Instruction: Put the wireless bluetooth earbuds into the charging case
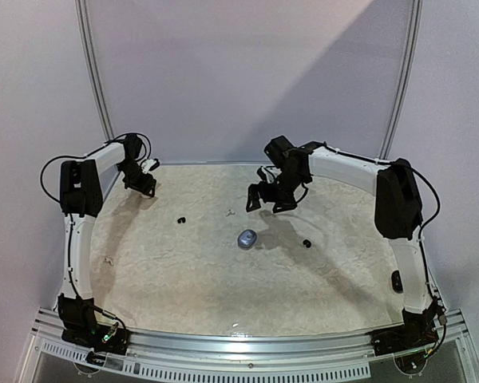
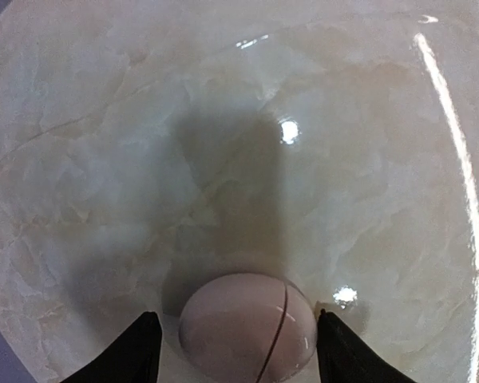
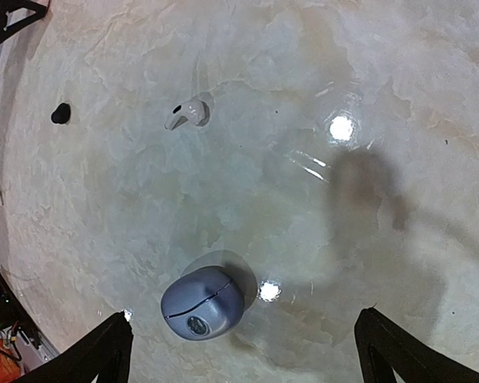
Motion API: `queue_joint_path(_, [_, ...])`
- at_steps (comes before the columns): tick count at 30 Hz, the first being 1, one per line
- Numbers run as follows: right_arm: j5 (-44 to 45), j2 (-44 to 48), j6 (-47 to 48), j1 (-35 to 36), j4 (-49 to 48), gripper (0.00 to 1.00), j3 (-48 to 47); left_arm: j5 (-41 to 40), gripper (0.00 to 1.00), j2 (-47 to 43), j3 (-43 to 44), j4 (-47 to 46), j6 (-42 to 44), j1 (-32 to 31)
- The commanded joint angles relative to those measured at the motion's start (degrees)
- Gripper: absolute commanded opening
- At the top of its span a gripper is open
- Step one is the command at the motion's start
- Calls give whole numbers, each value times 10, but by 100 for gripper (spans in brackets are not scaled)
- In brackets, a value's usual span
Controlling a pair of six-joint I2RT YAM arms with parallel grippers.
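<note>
A closed white egg-shaped charging case (image 2: pixel 247 327) lies on the marble table between the fingers of my left gripper (image 2: pixel 238 347), which is open at the back left (image 1: pixel 144 187); the right fingertip (image 2: pixel 335 343) is at the case's edge. My right gripper (image 3: pixel 243 351) is open and empty, hovering over a closed grey-blue case (image 3: pixel 201 303) at the table's middle (image 1: pixel 247 238). A white earbud (image 3: pixel 185 113) and a black earbud (image 3: pixel 61 113) lie loose beyond it. The top view shows the white earbud (image 1: pixel 231 212), that black earbud (image 1: pixel 181 219) and a second black earbud (image 1: pixel 306 242).
A small pale bud (image 1: pixel 107 261) lies near the left arm. A dark case-like object (image 1: pixel 396 279) sits beside the right arm's lower link. The table's curved rim (image 1: pixel 247 333) runs along the front.
</note>
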State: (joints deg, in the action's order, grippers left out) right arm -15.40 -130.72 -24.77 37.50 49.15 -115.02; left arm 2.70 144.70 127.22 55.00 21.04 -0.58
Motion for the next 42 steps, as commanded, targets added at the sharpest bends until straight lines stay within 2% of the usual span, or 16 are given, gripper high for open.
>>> queue_joint_path(1, [10, 37, 1, 2, -8, 99, 17, -13, 66, 25, 27, 23, -5, 4])
queue_joint_path(7, [10, 41, 3, 2, -10, 99, 20, -7, 57, 28, 34, 29, -2, 4])
queue_joint_path(12, [13, 44, 3, 3, -12, 99, 20, 4, 36, 25, 29, 38, 1, 3])
queue_joint_path(19, [53, 69, 18, 2, -13, 99, 18, 61, 29, -39, -16, 20, 22, -2])
queue_joint_path(23, [107, 113, 36, 3, -34, 99, 23, 124, 29, -141, -101, -29, 81, -19])
queue_joint_path(26, [126, 159, 51, 3, -70, 99, 36, 171, 29, -229, -156, -36, 158, -46])
queue_joint_path(31, [79, 222, 41, 3, -149, 99, 54, 211, 29, -393, -247, -14, 319, -98])
queue_joint_path(36, [53, 238, 17, 36, -197, 95, 47, 228, 28, -528, -327, -10, 438, -158])
queue_joint_path(42, [24, 235, 10, 101, -242, 91, 35, 226, 22, -704, -503, -197, 487, -242])
